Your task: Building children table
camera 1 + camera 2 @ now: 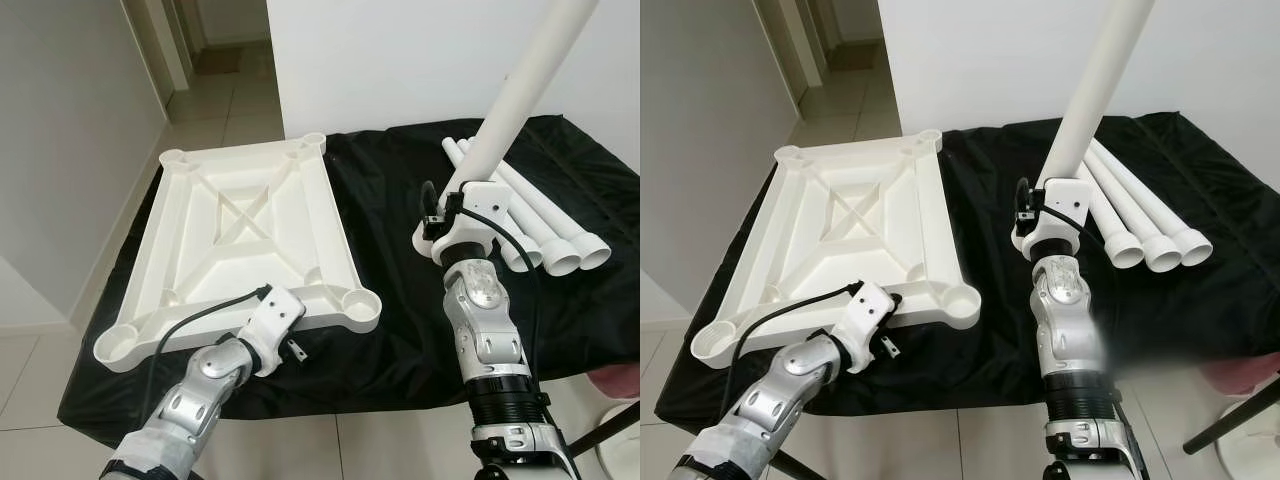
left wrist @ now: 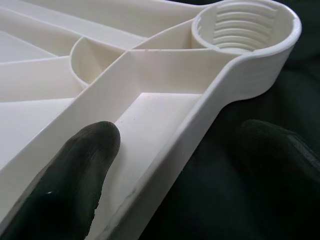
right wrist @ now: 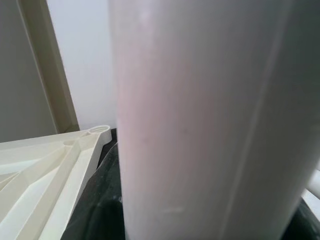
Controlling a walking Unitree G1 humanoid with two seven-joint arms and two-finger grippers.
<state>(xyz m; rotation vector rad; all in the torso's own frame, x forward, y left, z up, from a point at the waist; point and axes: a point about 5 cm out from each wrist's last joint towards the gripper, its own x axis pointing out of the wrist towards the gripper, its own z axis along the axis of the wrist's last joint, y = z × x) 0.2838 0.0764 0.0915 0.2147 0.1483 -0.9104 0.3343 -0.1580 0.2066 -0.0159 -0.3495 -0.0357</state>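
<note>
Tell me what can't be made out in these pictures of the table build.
- Top of the held leg: cut off by the upper edge in both eye views.
- Right end effector fingers: hidden behind the leg; the right wrist view is blocked by that tube.
- Far ends of the three spare legs: partly hidden behind the held leg.
- Pinkish object at the right edge: cut off and blurred.
- Tabletop upper face: turned down onto the cloth.

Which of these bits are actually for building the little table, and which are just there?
For the job:
- upside-down tabletop
- leg held by the right claw
- three spare legs
- left claw on the tabletop's rim

Just there:
- black cloth
- tiled floor
</note>
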